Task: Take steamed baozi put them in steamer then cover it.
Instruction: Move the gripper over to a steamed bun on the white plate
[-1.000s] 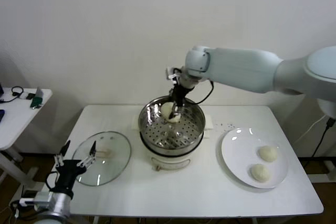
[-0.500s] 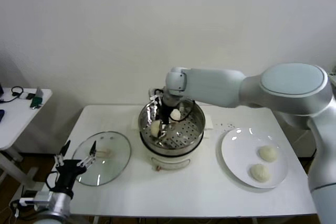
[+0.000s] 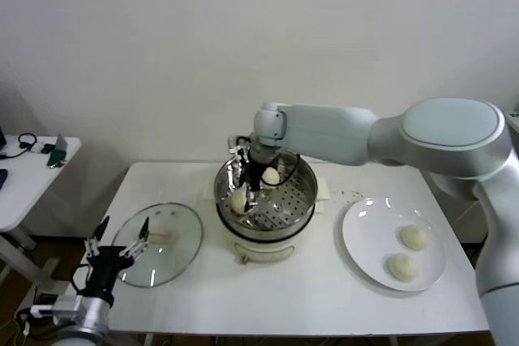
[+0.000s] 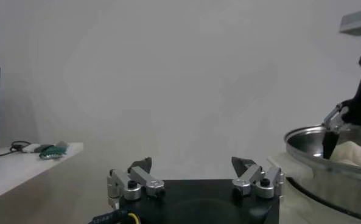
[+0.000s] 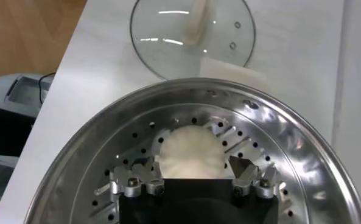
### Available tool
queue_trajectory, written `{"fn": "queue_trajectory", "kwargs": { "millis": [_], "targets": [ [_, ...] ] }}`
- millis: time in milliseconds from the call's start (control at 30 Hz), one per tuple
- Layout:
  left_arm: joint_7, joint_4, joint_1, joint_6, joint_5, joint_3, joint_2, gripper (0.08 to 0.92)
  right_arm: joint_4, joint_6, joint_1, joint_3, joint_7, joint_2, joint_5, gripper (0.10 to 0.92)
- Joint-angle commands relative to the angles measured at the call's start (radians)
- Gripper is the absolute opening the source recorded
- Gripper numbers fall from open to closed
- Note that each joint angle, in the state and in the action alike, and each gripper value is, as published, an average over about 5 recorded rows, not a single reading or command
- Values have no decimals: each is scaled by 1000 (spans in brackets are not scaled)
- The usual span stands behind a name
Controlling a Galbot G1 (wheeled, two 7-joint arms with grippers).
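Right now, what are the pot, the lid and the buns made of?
The pot looks like shiny steel: it mirrors light, with a holed tray inside. The lid seems clear glass, since the table shows through, with a metal rim. The buns look like soft, matte white dough.

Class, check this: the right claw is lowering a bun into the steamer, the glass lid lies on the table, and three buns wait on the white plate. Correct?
Not quite. The head view shows two buns on the white plate, not three. The right claw has already let go of the bun in the steamer. The glass lid is as stated.
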Motion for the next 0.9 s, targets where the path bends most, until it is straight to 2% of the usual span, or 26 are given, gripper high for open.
{"fn": "queue_trajectory", "kwargs": {
  "millis": [33,233,533,733,900],
  "targets": [
    [1,1,-20,11,-1,-7,-2,823,189,35,183,-23,-76,-253,-51,823],
    [0,3,-40,25,-6,-14,0,823,337,79,295,-62,-136,-503,-152,823],
    [-1,6,-43,35,6,-8,-12,823,519,101,180,-73,-155,-870,-476,823],
    [-1,-8,-28,37,19,-14,-12,823,486,131,-71,56,-161,-996,-669,823],
    [0,-13,-16,40,37,-16,-23,823,417,171,-292,207,-155,-1035,-742,823]
  ]
}}
